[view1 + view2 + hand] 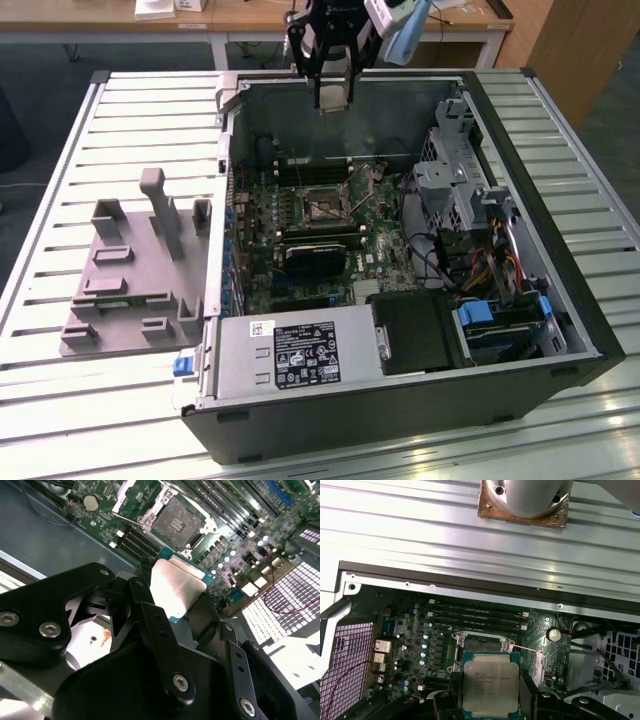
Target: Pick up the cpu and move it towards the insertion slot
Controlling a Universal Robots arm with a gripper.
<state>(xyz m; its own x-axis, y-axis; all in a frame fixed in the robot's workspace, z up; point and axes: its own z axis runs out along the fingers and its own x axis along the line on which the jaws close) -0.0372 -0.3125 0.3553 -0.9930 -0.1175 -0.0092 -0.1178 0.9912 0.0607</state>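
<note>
The cpu (490,685) is held by its edges between the closed jaws of the gripper (334,92), at the exterior view's upper centre, above the slot (325,202). It is judged light, stiff, slippery, fragile underneath.

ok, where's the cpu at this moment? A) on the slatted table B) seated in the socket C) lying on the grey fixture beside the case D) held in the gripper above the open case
D: the gripper is shut on the cpu above the open case, and in both wrist views the cpu sits between the fingers with the insertion slot open and bare on the board beneath.
</note>
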